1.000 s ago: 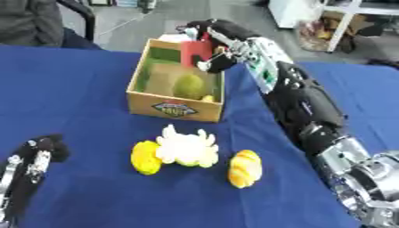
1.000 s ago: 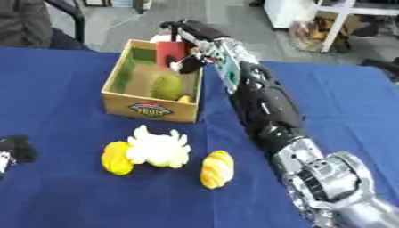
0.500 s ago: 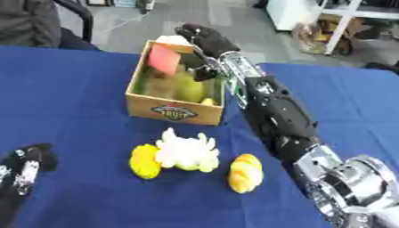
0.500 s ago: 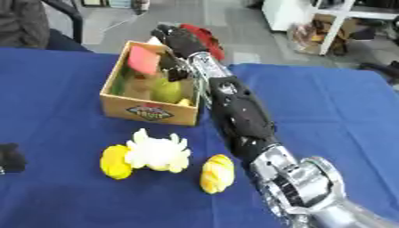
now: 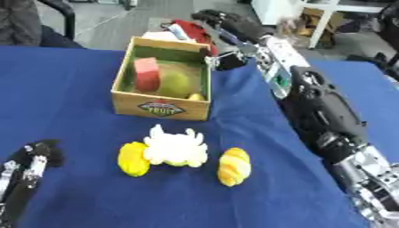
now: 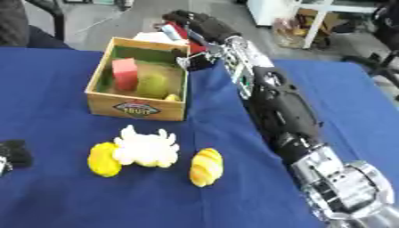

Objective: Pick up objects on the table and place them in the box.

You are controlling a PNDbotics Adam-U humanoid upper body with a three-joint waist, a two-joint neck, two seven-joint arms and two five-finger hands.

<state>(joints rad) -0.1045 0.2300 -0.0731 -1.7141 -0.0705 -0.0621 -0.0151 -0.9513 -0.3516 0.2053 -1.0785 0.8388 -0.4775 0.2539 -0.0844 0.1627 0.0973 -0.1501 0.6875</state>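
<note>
1. The left hand [image 5: 35, 156] is cut off by the lower-left edge.
2. The right hand [image 5: 226, 24] is blurred; its fingers cannot be told.
3. A yellow thing [image 5: 196, 96] in the box [image 5: 161, 108] is mostly hidden.

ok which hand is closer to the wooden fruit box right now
The right hand: it hovers by the wooden box's far right corner, fingers relaxed. The left hand rests near the lower left corner, well short of the box.
</note>
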